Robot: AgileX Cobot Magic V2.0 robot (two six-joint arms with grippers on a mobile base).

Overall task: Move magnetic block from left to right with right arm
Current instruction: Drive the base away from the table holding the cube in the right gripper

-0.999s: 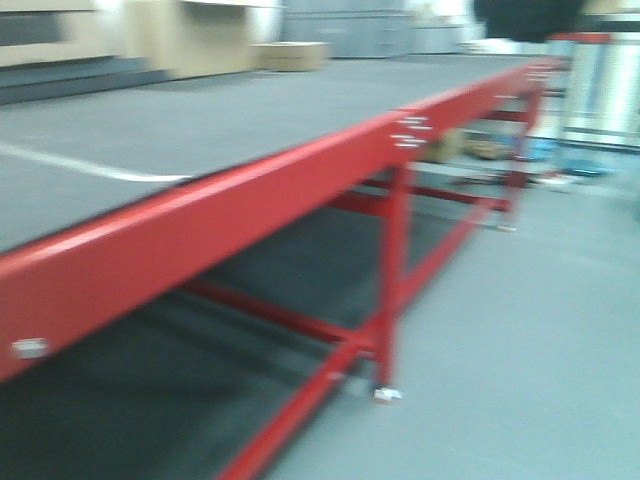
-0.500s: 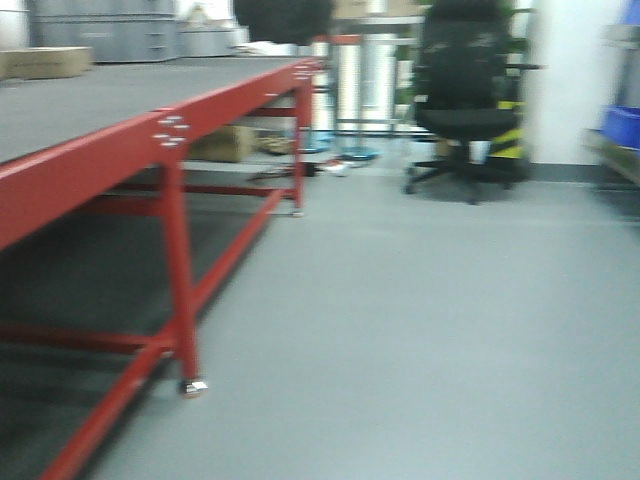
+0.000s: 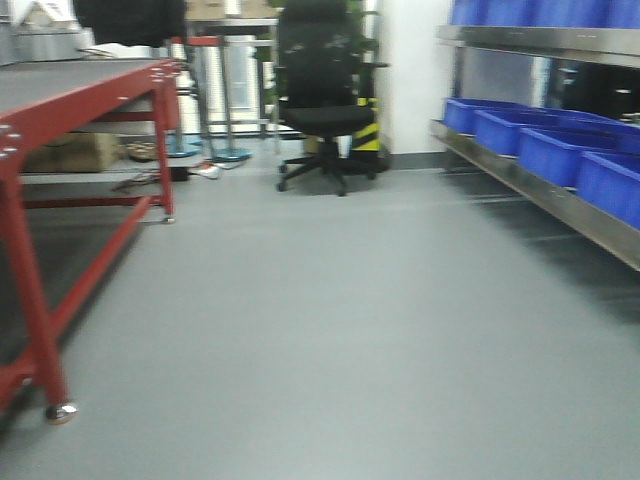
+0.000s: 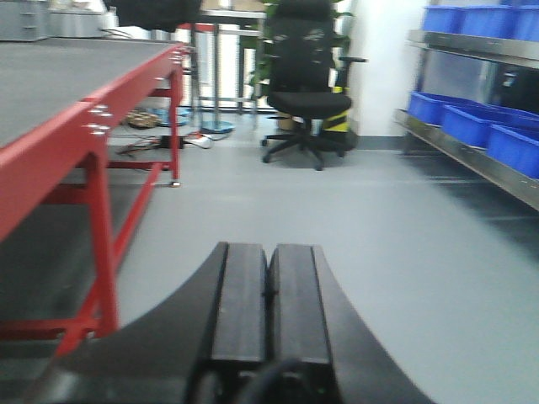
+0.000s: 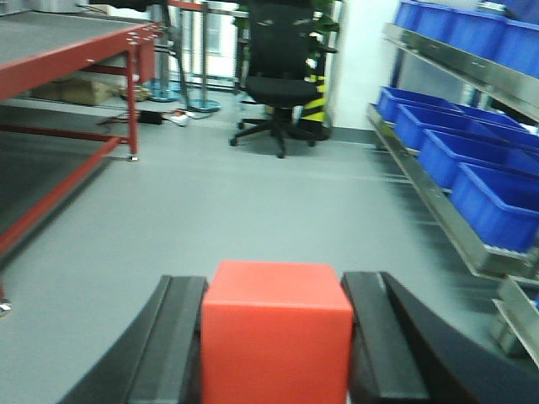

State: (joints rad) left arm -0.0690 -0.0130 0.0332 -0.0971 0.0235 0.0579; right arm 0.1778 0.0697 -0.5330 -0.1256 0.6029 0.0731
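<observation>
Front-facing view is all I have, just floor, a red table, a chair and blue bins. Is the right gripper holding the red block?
Observer: Yes. In the right wrist view the magnetic block sits between the fingers of the right gripper, one against each side.
Operator: And the left gripper?
Observer: The left wrist view shows the left gripper shut, fingers pressed together, with nothing between them.
Operator: Is the block over the table?
Observer: It doesn't look so. Beyond the block the right wrist view shows bare floor, and the red table stands off to the left.
</observation>
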